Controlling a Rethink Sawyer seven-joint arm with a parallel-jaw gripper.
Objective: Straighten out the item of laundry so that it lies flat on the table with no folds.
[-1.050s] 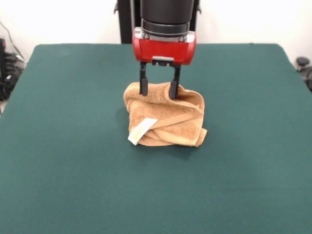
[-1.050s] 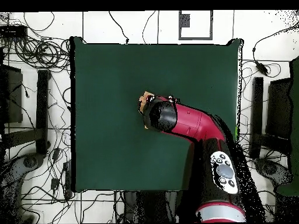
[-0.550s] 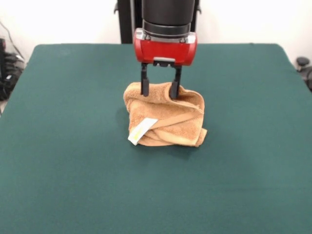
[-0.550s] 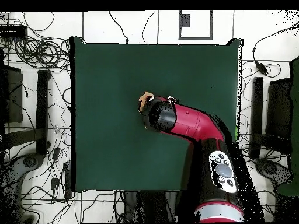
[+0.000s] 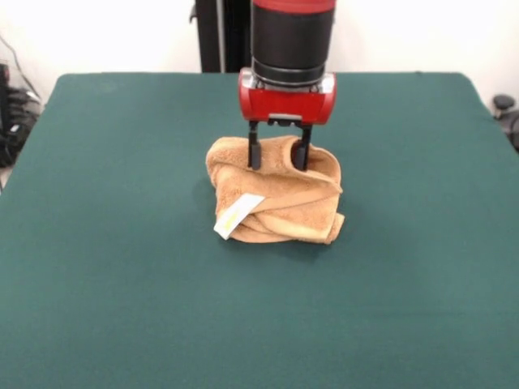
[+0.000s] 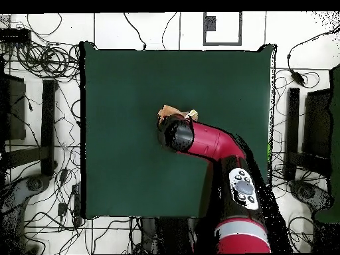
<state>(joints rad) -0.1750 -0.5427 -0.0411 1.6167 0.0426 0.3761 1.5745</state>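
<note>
The orange-tan terry hand towel (image 5: 276, 194) sits bunched in a rumpled heap near the middle of the dark green table (image 5: 122, 284), with several folds stacked on one another and a flat woven border band (image 5: 280, 200) curving across its front. A white care label (image 5: 236, 215) with yellow print hangs from the heap's lower left edge in the front view; the print is too small to read. No other writing or brand mark can be made out.

The gripper (image 5: 280, 154) comes straight down onto the top of the heap. Its two dark fingers (image 5: 255, 150) stand apart, with a gap between them, and their tips press into the upper folds of the towel; terry cloth shows in the gap, but the fingers are not closed on it. The red wrist housing (image 5: 287, 96) sits just above the towel.

From overhead the red and black arm (image 6: 212, 143) covers most of the towel, leaving only a tan edge (image 6: 169, 111) showing beyond it.
</note>
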